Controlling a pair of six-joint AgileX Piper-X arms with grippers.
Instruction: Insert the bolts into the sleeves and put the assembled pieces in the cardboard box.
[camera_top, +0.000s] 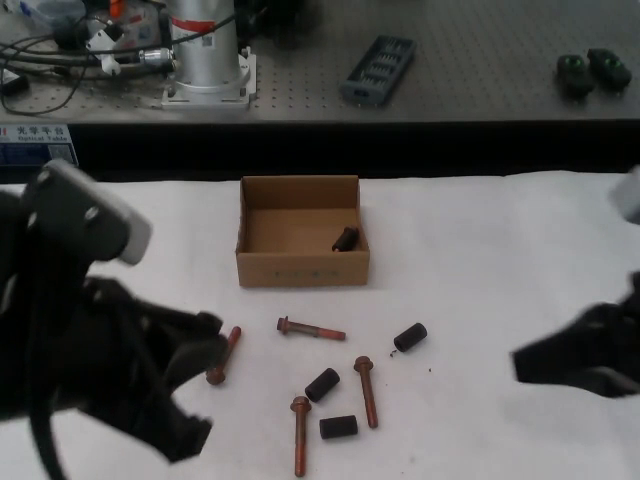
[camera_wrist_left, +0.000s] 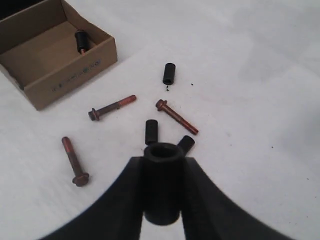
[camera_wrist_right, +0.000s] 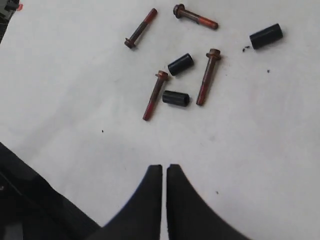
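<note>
- While my left hand (camera_wrist_left: 162, 164) pinches one sleeve (camera_wrist_left: 161, 200), bore facing its camera, my right hand (camera_wrist_right: 164, 172) is pressed closed, empty.
- Four bolts (camera_top: 311, 329) and three loose sleeves (camera_top: 322, 384) lie on the worktop (camera_top: 500, 250) before the cardboard box (camera_top: 300, 270) — one assembled piece (camera_top: 345, 239) inside.
- Bolts look rigid, hefty, prone to roll — I'd grip mid-shank.

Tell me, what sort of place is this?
Most likely a robotics lab. A perforated metal table with cables stands behind a white-covered bench, where bolts, sleeves and a cardboard box are laid out for practice.
</note>
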